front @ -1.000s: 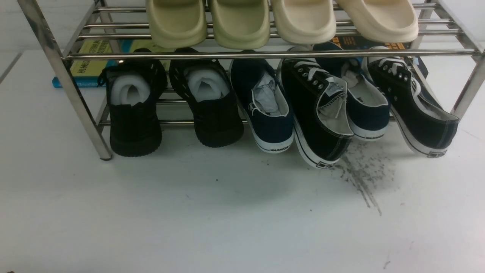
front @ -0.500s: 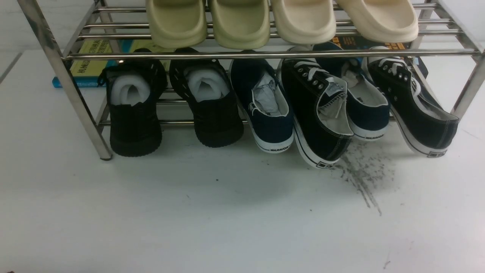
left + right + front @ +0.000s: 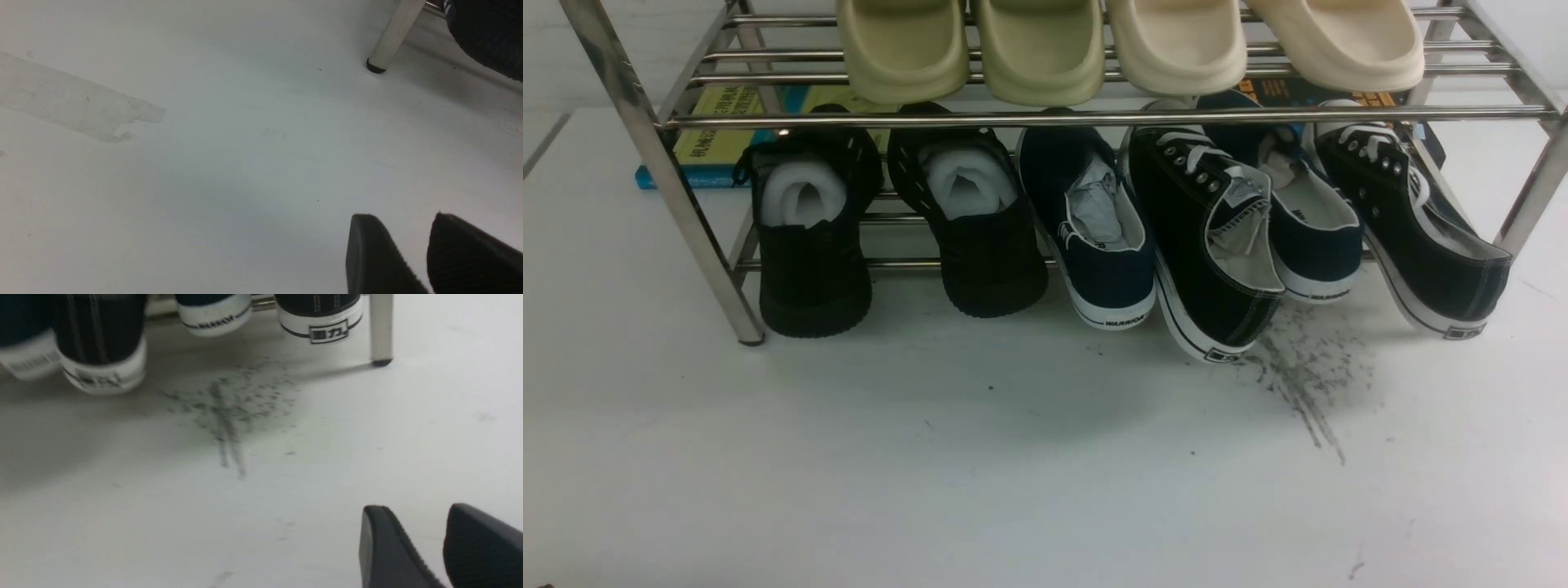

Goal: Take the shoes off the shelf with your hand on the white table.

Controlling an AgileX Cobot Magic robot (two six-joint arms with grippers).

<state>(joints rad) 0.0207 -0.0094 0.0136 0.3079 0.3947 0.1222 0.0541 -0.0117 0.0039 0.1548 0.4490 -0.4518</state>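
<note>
Broad matte white table [image 3: 1013,474] is stretching out in front of a shiny two-tier steel rod shelf [image 3: 1094,119], and both arms are hanging low over it on the near side. The left gripper [image 3: 402,216] and right gripper [image 3: 414,507] are each showing jaws slightly apart, clamping nothing, so the task looks to be only starting, with no reach made yet. The navy blue canvas slip-ons [image 3: 1098,245] with white rubber soles are sitting on the lower tier with crumpled paper filling them. One is mid-row, and the right slip-on [image 3: 1315,233] is wedged between two black lace-up sneakers [image 3: 1209,245]. The next move is likely calling for a clean approach to a navy heel without snagging those neighbours. Black knit shoes [image 3: 813,245] holding white foam are occupying the left end, and pale foam slides [image 3: 1045,49] are lining the top tier.
</note>
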